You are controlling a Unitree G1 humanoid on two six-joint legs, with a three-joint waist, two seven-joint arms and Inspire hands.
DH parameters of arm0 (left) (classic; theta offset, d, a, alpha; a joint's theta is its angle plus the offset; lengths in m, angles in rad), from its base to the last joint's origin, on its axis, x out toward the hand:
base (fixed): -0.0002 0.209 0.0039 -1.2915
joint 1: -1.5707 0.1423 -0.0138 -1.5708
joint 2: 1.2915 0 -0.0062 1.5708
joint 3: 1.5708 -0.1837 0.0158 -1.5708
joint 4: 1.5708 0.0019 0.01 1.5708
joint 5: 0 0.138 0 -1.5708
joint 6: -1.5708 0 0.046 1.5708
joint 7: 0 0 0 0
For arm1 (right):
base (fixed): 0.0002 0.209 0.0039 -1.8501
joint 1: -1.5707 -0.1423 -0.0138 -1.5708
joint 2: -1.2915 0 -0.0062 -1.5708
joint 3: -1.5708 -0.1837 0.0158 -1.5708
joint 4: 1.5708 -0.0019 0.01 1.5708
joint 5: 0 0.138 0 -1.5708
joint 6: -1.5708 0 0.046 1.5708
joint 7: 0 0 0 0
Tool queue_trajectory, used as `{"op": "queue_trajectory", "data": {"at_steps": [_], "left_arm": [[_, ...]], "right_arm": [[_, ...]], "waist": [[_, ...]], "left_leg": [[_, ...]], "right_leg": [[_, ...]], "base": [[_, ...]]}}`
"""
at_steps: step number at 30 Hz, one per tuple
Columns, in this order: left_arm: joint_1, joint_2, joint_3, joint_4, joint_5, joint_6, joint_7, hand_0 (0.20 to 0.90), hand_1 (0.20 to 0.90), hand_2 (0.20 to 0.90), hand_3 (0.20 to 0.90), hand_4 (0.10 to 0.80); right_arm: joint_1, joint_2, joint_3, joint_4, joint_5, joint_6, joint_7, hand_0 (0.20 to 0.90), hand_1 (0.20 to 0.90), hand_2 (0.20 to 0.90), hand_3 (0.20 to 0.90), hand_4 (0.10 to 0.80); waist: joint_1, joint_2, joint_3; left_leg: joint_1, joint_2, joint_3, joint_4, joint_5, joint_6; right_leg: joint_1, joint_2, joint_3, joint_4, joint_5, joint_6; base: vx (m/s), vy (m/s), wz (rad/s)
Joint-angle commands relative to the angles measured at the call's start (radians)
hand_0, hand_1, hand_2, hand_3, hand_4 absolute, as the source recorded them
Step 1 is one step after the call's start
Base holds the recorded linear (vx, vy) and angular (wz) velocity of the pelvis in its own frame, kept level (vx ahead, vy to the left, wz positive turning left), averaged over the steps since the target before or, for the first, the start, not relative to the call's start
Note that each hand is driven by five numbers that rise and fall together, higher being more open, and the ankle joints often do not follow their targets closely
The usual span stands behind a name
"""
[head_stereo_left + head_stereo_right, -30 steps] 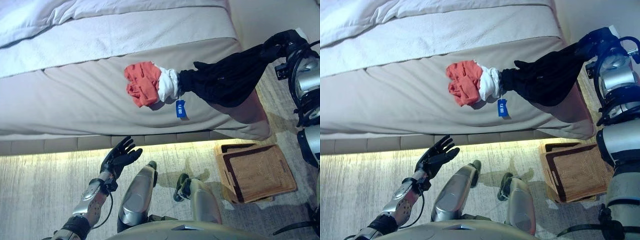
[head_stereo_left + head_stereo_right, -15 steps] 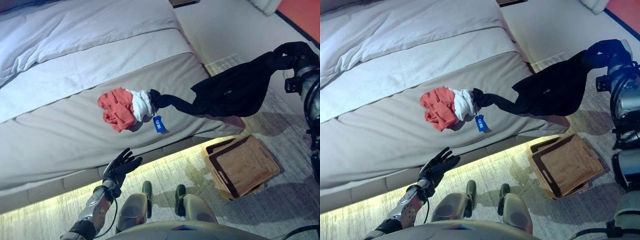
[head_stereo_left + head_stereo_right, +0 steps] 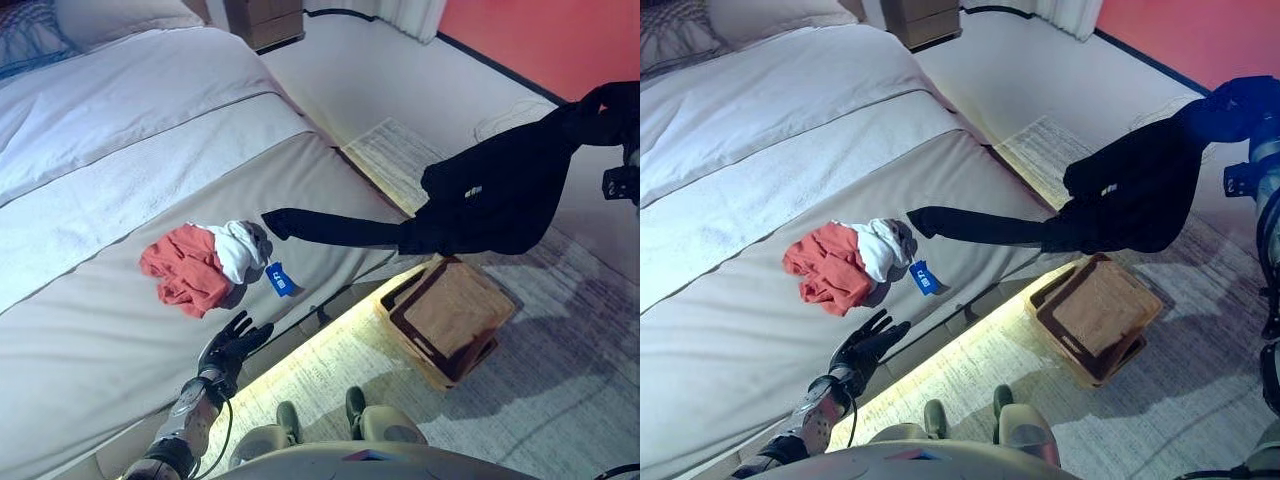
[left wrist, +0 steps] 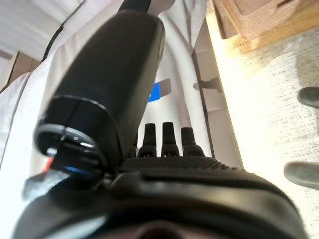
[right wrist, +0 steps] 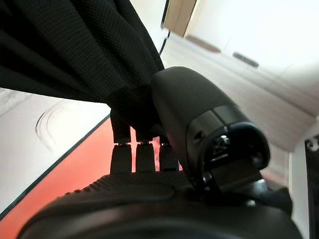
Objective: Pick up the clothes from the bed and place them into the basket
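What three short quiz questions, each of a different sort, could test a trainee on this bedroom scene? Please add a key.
1. True or false: the right robot hand is shut on the black garment.
2. Which lies on the bed? A) red and white clothes B) the basket C) a shoe
3. Fill in: the left robot hand holds ____.

Key: 1 true; 2 A; 3 nothing.
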Motion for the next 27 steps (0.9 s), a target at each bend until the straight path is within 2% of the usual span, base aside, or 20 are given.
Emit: {"op": "queue_trajectory", "data": {"at_steps": [1, 9, 14, 23, 27], "left_arm": [[-0.025, 0.006, -0.004, 0.051, 0.038, -0.052, -0.028, 0.9, 0.9, 0.9, 0.9, 0.8], [-0.046, 0.003, 0.019, 0.115, 0.038, -0.062, -0.034, 0.9, 0.9, 0.9, 0.9, 0.8], [-0.056, 0.007, 0.032, 0.146, 0.043, -0.062, -0.035, 0.9, 0.9, 0.9, 0.9, 0.8], [-0.083, 0.0, 0.056, 0.167, 0.058, -0.064, -0.033, 0.9, 0.9, 0.9, 0.9, 0.8], [-0.104, -0.011, 0.058, 0.163, 0.056, -0.069, -0.018, 0.9, 0.9, 0.9, 0.9, 0.8]], "right_arm": [[-0.039, -0.102, -0.097, -0.05, 0.034, -0.151, -0.052, 0.3, 0.3, 0.3, 0.2, 0.1], [0.046, -0.099, -0.177, -0.085, 0.035, -0.159, -0.066, 0.3, 0.3, 0.3, 0.2, 0.1], [0.071, -0.088, -0.177, -0.105, 0.023, -0.143, -0.039, 0.3, 0.3, 0.3, 0.2, 0.1], [0.152, 0.018, -0.137, -0.12, -0.039, -0.061, 0.04, 0.3, 0.3, 0.3, 0.2, 0.1], [0.187, 0.105, -0.127, -0.091, -0.072, -0.043, 0.034, 0.3, 0.3, 0.3, 0.2, 0.1]], "waist": [[-0.002, -0.039, -0.117], [-0.03, -0.042, -0.119], [-0.037, -0.046, -0.119], [-0.047, -0.043, -0.105], [-0.049, -0.035, -0.088]], "left_leg": [[-0.034, -0.021, -0.034, 0.047, -0.05, 0.005], [-0.026, -0.017, -0.026, 0.04, -0.05, 0.005], [-0.024, -0.018, -0.025, 0.041, -0.051, 0.005], [-0.024, -0.017, -0.025, 0.046, -0.05, 0.007], [-0.033, -0.018, -0.022, 0.057, -0.054, 0.009]], "right_leg": [[0.028, 0.024, -0.046, -0.003, 0.011, -0.019], [0.03, 0.038, -0.026, -0.008, 0.011, -0.02], [0.027, 0.04, -0.022, -0.005, 0.01, -0.019], [0.021, 0.044, -0.016, 0.003, 0.012, -0.02], [0.01, 0.043, -0.015, 0.012, 0.011, -0.021]], "base": [[-0.009, -0.015, -0.17], [-0.011, -0.011, -0.08], [-0.014, -0.008, -0.05], [-0.011, -0.005, -0.02], [-0.025, -0.001, 0.0]]}}
